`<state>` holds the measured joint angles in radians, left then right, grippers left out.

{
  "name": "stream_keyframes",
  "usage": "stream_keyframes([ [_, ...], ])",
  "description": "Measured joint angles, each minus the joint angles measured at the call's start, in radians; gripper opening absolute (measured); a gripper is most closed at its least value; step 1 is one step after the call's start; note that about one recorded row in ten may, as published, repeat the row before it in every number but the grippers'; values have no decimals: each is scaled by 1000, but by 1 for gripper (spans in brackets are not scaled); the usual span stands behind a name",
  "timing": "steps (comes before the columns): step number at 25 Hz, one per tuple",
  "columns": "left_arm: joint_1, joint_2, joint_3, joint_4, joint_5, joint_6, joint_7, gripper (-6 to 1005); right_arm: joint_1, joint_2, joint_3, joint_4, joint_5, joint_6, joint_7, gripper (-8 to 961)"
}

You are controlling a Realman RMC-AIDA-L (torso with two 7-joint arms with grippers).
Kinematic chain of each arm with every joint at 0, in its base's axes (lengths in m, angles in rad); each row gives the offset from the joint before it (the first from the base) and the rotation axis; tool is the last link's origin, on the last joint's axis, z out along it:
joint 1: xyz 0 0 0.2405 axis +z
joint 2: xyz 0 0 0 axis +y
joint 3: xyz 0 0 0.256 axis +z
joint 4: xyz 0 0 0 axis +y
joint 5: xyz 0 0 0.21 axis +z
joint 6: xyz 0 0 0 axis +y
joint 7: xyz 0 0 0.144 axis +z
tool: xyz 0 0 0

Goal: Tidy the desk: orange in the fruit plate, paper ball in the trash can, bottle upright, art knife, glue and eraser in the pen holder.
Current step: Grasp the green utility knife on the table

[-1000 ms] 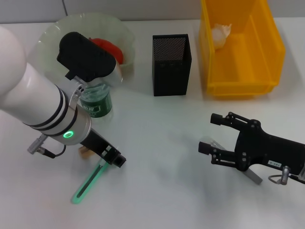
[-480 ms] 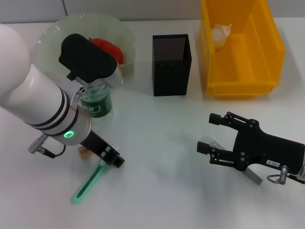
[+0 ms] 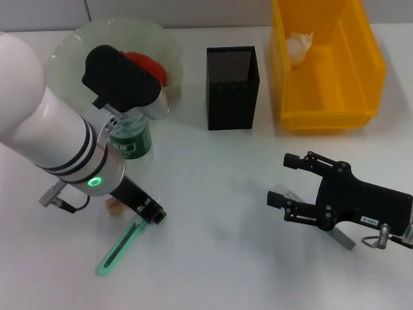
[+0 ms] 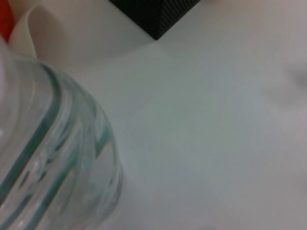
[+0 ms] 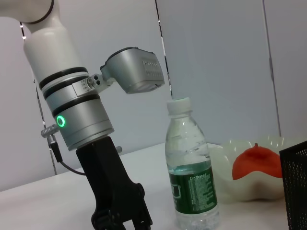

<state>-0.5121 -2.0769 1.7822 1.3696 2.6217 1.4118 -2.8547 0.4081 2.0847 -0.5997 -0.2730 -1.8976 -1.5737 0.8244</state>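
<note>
The orange (image 3: 147,66) lies in the fruit plate (image 3: 71,39), behind and left of the pen holder (image 3: 232,87), so that item reads as done. The paper ball (image 3: 299,46) sits inside the yellow bin (image 3: 326,116) serving as the trash can, right of the pen holder, so that one looks done too. The bottle (image 5: 191,167) stands upright on the desk (image 3: 213,226) just in front of the plate, left of the pen holder; the right wrist view shows it standing on its base with the cap on top, and nothing grips it.

What seems left is the small stationery. A green knife (image 3: 119,248) lies flat on the desk well in front and left of the pen holder, and a small tan piece (image 3: 115,205) peeks out beside the left arm, possibly the eraser, though I cannot tell. The glue is not clearly visible anywhere. The pen holder's inside cannot be read, so whether anything is already in it is unclear.

The left gripper (image 3: 153,214) hangs low over the far end of the knife, in front and left of the pen holder; its fingers look drawn close together, but I cannot tell for sure. The right gripper (image 3: 284,182) hovers in front and right of the pen holder, fingers spread and holding nothing.
</note>
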Motion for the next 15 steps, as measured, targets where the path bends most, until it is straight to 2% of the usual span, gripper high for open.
stream_keyframes([
  [9,-1,0,3,0,0,-2,0,389,1,0,0,0,0,0,0,833],
  [15,-1,0,3,0,0,2,0,384,1,0,0,0,0,0,0,832],
])
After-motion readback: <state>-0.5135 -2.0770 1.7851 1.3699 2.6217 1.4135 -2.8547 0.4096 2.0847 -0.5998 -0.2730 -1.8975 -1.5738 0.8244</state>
